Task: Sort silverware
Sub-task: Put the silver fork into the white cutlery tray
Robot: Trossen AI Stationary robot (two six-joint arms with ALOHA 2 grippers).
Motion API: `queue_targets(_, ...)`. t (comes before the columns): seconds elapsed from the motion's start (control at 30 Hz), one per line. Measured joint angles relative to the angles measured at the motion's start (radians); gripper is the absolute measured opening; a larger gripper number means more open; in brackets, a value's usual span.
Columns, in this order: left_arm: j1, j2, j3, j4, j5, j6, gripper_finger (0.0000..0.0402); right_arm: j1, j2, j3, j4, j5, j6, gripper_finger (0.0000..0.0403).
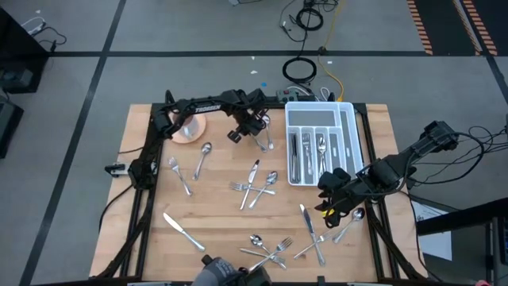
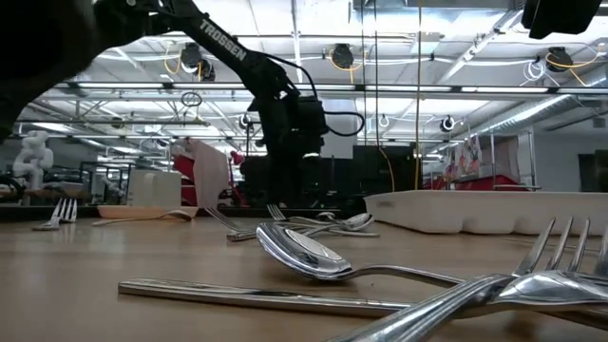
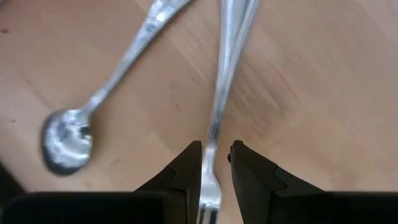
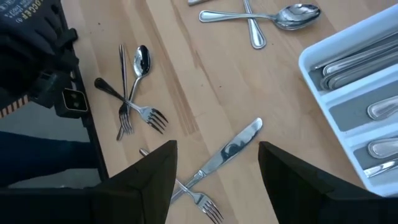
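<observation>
Shiny forks, spoons and knives lie scattered on the wooden table point(image 1: 218, 206): a spoon point(image 1: 204, 156), a crossed group point(image 1: 254, 184), a knife point(image 1: 182, 232) and more near the front. Several pieces lie in the white divided tray point(image 1: 321, 143). My left gripper point(image 1: 258, 131) is beside the tray's left wall, part open over a fork point(image 3: 224, 74). My right gripper point(image 1: 332, 199) hovers open and empty in front of the tray, over a knife point(image 4: 227, 152) and a fork point(image 4: 199, 202). My left gripper has its two parted fingers on either side of the fork at the neck just behind the tines point(image 3: 211, 146). The tines point(image 3: 208, 202) lie back between the fingers. The handle point(image 3: 233, 37) runs straight out ahead of the fingertips, and its far end is out of the frame.
A clear cup on its pink saucer point(image 1: 190, 127) stands at the back left, next to the left arm. A dark device point(image 1: 230, 274) sits at the table's near edge. A spoon point(image 3: 68, 140) lies on the wood beside the fork below my left gripper. Cables lie on the floor behind the table.
</observation>
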Motion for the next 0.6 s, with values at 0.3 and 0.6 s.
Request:
queue_targets(0.3,0.007,0.021,0.000,0.043,0.014,0.047,0.0090,0.000,0.000,0.000,0.006,0.000,0.001,0.0217)
queue_targets(0.6,0.028,0.027,-0.001,-0.051,0.063,-0.006,0.0030,0.000,0.000,0.000,0.022,0.000,0.007,0.0217)
